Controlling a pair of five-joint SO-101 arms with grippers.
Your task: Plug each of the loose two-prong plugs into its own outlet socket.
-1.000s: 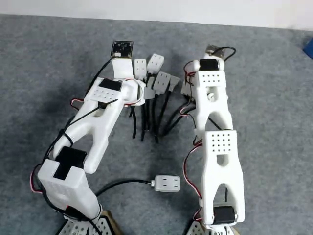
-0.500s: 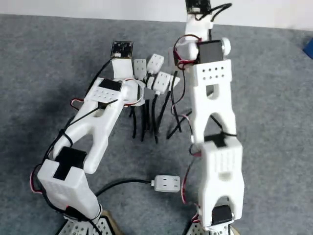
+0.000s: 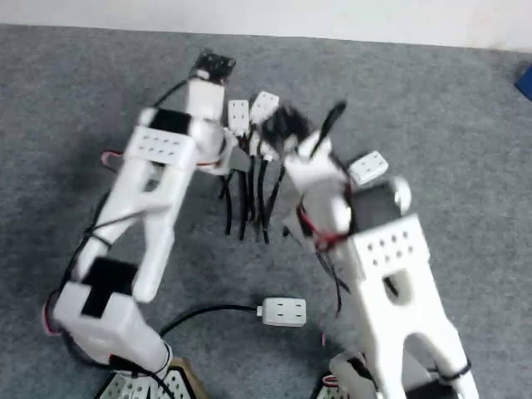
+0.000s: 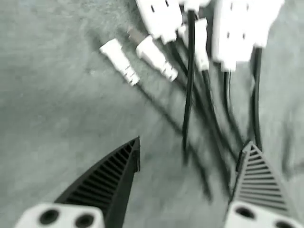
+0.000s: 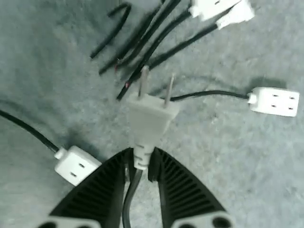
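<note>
My right gripper [image 5: 141, 156] is shut on the cord end of a white two-prong plug [image 5: 149, 114], held above the carpet with its prongs pointing away. In the high view the right arm [image 3: 382, 241] is raised and folded over the middle. My left gripper [image 4: 193, 145] is open, hanging over a bundle of black cords [image 4: 190, 85] with small white plugs [image 4: 156, 57] and white outlet sockets [image 4: 159, 16] at their ends. The high view has the left gripper [image 3: 237, 154] at the pile's left side, beside outlet sockets [image 3: 264, 106].
One outlet socket [image 3: 283, 312] on a black cord lies near the arm bases, also visible as the socket [image 5: 274, 101]. Another socket [image 3: 368, 166] lies right of the pile, and a socket [image 5: 76, 165] sits close to my right gripper. Grey carpet [image 3: 465, 125] covers the table.
The right arm stretched forward to the pile's right edge, then pulled up and back over the middle with the plug. The left arm lifted and shifted slightly up-left.
</note>
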